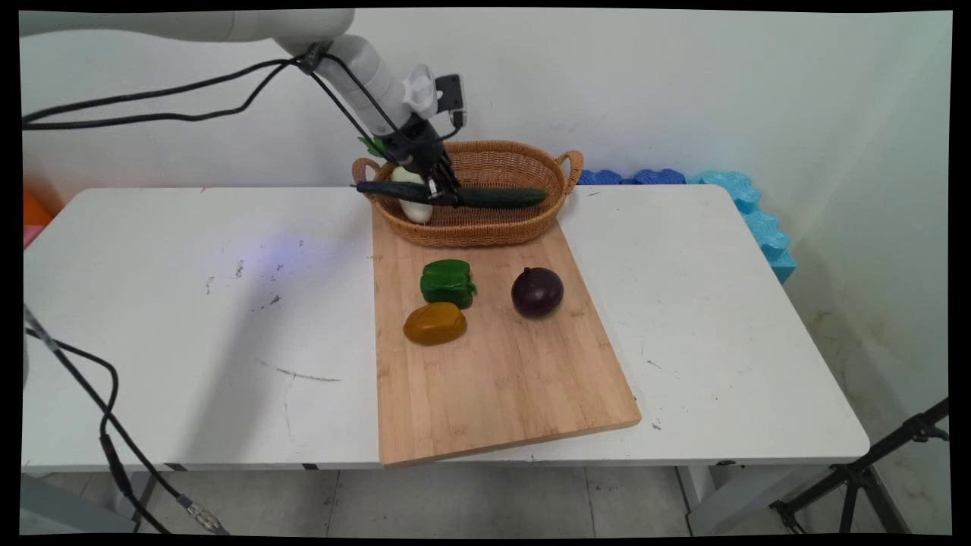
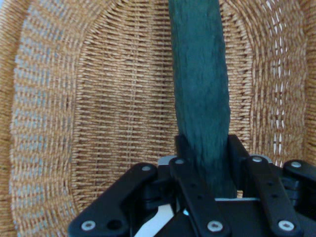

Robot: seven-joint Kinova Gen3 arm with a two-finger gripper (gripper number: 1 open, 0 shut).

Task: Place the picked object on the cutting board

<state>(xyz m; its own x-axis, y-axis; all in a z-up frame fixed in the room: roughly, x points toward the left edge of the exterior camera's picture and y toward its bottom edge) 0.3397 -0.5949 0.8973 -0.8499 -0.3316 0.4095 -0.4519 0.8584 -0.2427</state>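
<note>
A white desk (image 1: 190, 318) stands against a pale wall, scuffed here and there, with blue foam blocks (image 1: 747, 205) bunched behind its far right corner. From the near edge, a long bamboo cutting board (image 1: 493, 387) runs away from me down the middle of the desk. Its near half is bare wood. Farther along sit 3 vegetables: a yellow-brown pepper (image 1: 435, 323) nearest, a green pepper (image 1: 447, 283) just behind it and almost touching, and a dark purple onion (image 1: 537, 292) off to the right, well apart from the pair.

At the board's far end rests an oval wicker basket (image 1: 523, 224) with 2 loop handles, its near side on the wood. The hand (image 1: 442, 196) reaches down into the basket's left part from the upper left, and it is closed on a dark green cucumber (image 1: 493, 198), gripping it partway along rather than at an end. The cucumber's long axis lies level and crosswise, roughly along the basket's length: one end pokes out left past the rim, the longer part stretches right over the basket's inside. In the hand view the cucumber runs straight out from between the fingers (image 2: 190, 192), with woven basket floor (image 2: 113, 113) behind it. A white, egg-shaped thing (image 1: 414, 205) sits in the basket just below the hand; I cannot tell what it is.
</note>
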